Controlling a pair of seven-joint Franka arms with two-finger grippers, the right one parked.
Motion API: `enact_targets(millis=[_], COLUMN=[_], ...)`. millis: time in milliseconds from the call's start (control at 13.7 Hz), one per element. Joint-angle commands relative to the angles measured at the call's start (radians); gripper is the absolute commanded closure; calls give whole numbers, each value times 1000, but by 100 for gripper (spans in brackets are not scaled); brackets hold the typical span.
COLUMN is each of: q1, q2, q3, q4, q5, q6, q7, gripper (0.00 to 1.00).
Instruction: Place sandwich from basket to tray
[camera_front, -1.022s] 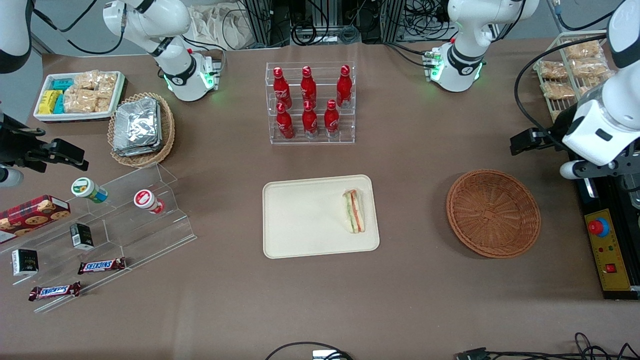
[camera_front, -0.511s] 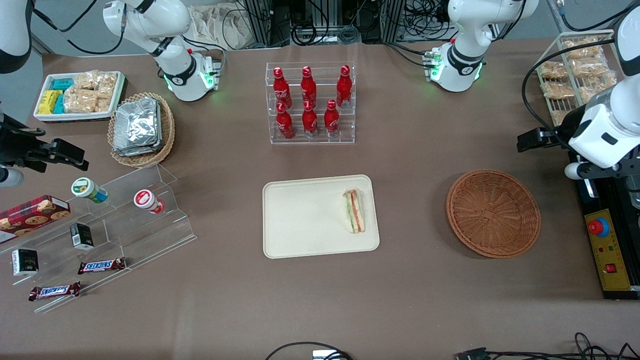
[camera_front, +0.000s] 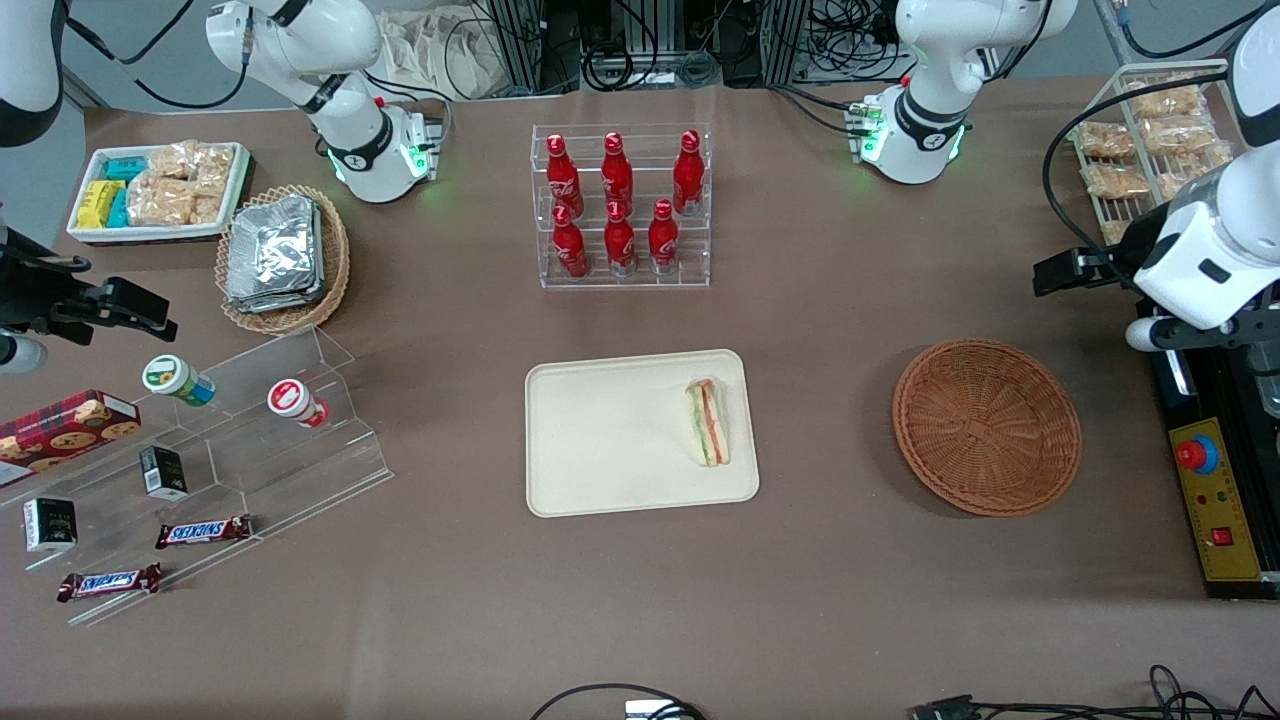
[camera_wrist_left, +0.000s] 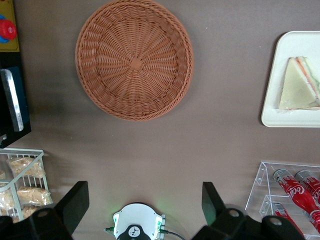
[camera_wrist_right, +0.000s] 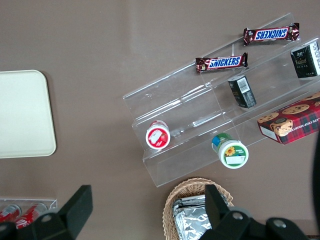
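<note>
On the tray (camera_front: 620, 440), by its edge nearest the basket (camera_front: 986, 427), the sandwich (camera_front: 707, 421) lay flat; basket empty. Looked light, soft, crushable, slick-wrapped; best held gently across the bread faces. Gripper (camera_wrist_left: 142, 210) hung high near the bench's working-arm end, jaws apart.

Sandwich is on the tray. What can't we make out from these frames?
- Front view: the gripper fingers are partly hidden by the arm's own wrist. The left wrist view shows them open, farther from the front camera than the basket.
- Left wrist view: tray and sandwich are cut off by the frame edge.
- Front view: snack rack is partly covered by the arm.
</note>
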Motion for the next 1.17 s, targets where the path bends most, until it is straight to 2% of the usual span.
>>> enact_targets(millis=[0,219,438,1096], q1=[78,125,126,135], q2=[-64,-99,-157,-153], q3=[-11,-16,-17,-19], q4=[-66,-118,-202,-199], q5=[6,-4,-8,-11], q6=[0,17,76,100], q7=[114,146,145,151], gripper=[0,0,0,0])
